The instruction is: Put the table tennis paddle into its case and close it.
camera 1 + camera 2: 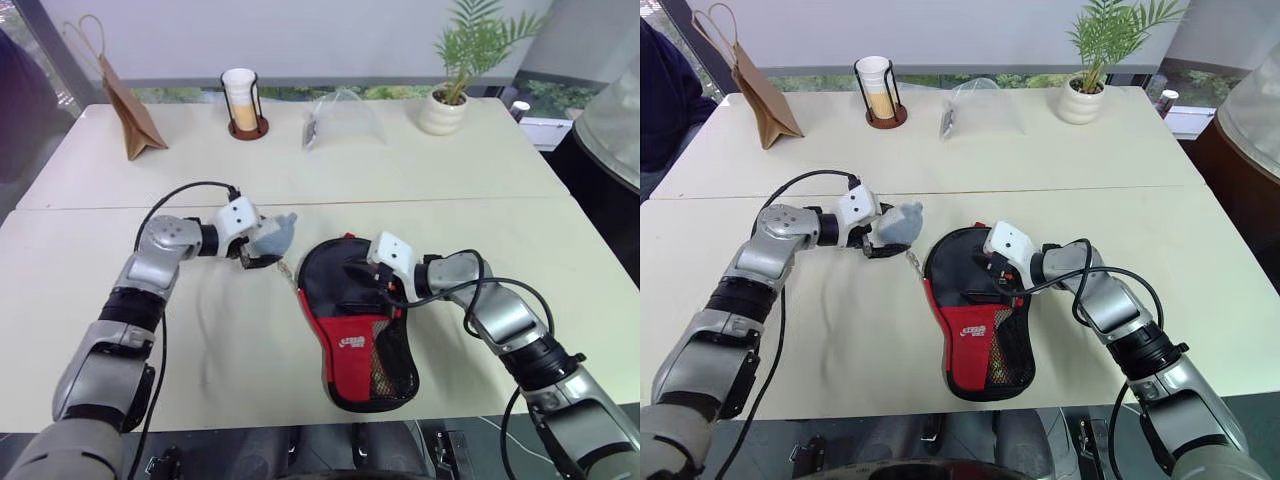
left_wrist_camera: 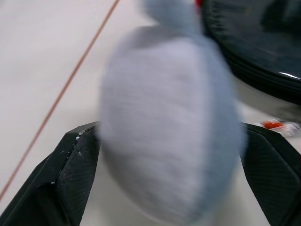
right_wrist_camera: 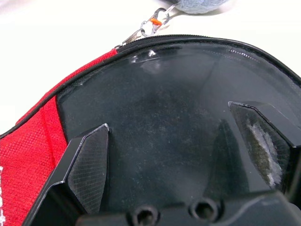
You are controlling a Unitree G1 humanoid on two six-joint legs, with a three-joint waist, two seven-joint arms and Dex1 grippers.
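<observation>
With the paddle point(image 3: 178, 141) already lying inside the case point(image 1: 357, 345) on the counter point(image 1: 300, 170), zipping remains: the left end effector point(image 1: 262, 252) straddles the grey zipper charm point(image 1: 274, 236) unclenched, the right end effector point(image 1: 392, 292) spread over the case.

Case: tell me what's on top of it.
The right tool rests open on the case, over its black panel. A clip chain leads off the rim to a grey charm. The inside is hidden, so no paddle can be confirmed.

Head stereo overhead; wrist close-ups
</observation>
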